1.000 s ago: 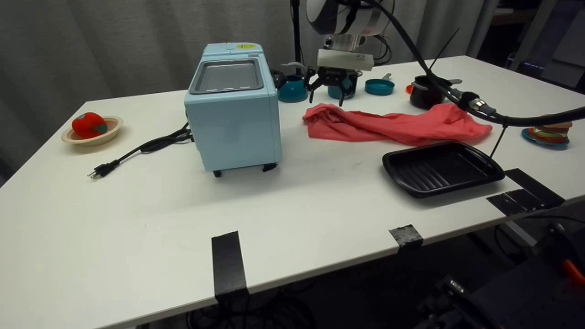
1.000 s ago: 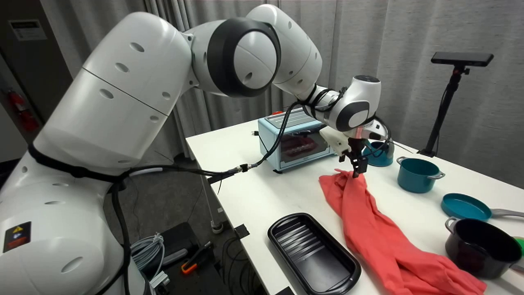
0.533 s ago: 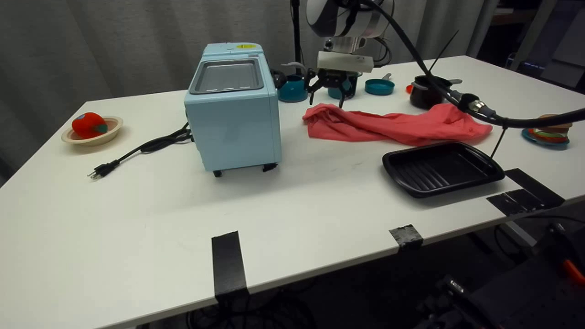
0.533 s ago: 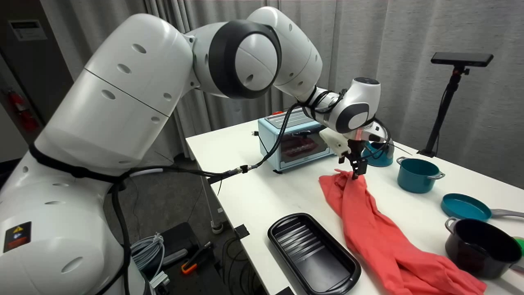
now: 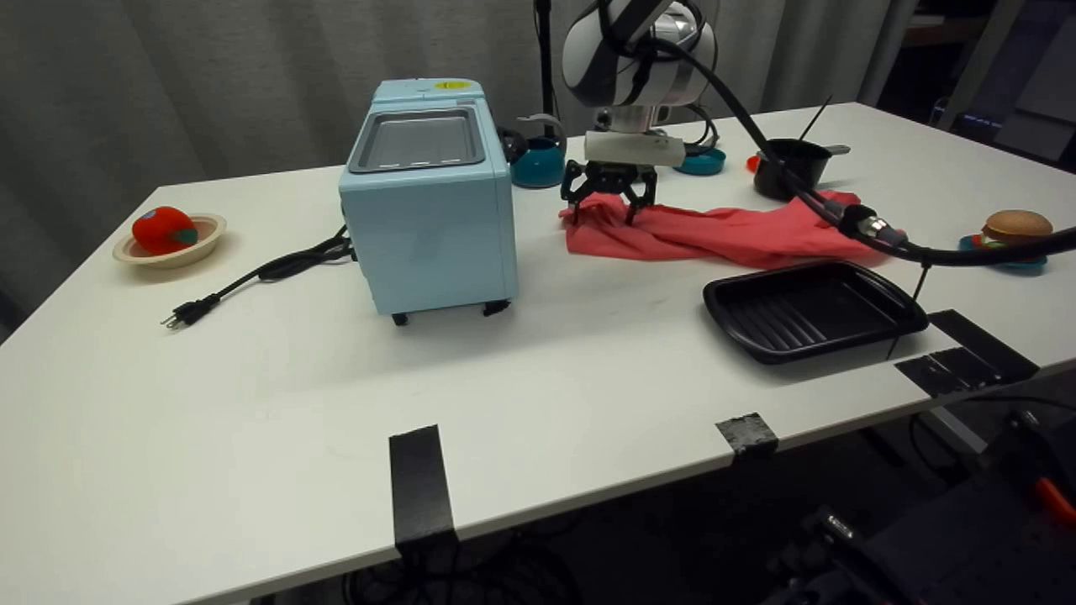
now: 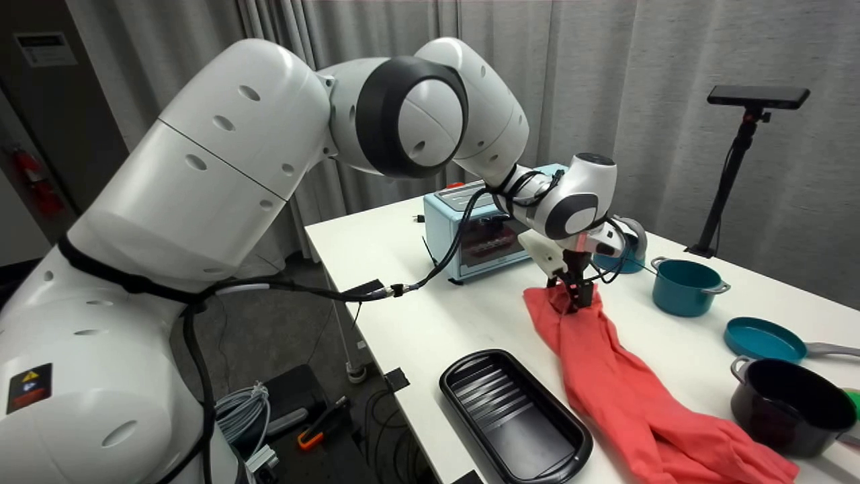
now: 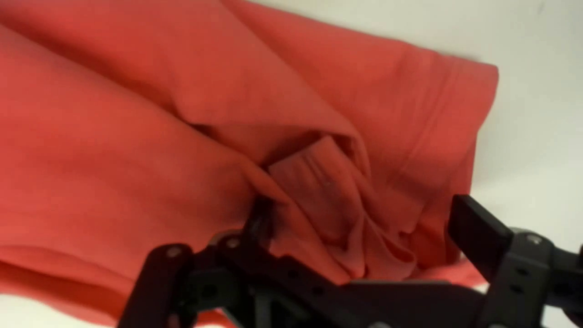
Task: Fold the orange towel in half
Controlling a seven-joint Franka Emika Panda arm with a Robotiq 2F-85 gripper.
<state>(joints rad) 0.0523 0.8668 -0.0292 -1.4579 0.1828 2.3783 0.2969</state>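
- The orange towel lies wrinkled and stretched out on the white surface, its bunched end near the light-blue toaster oven.
- Down at that end, the end effector has its fingers spread wide, crumpled folds between them.
- The ridged black baking pan sits just beside the towel; a black pot stands along its other side.

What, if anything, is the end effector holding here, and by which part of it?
Nothing: the end effector stands open, jaws apart on either side of rumpled cloth near one end of the towel.
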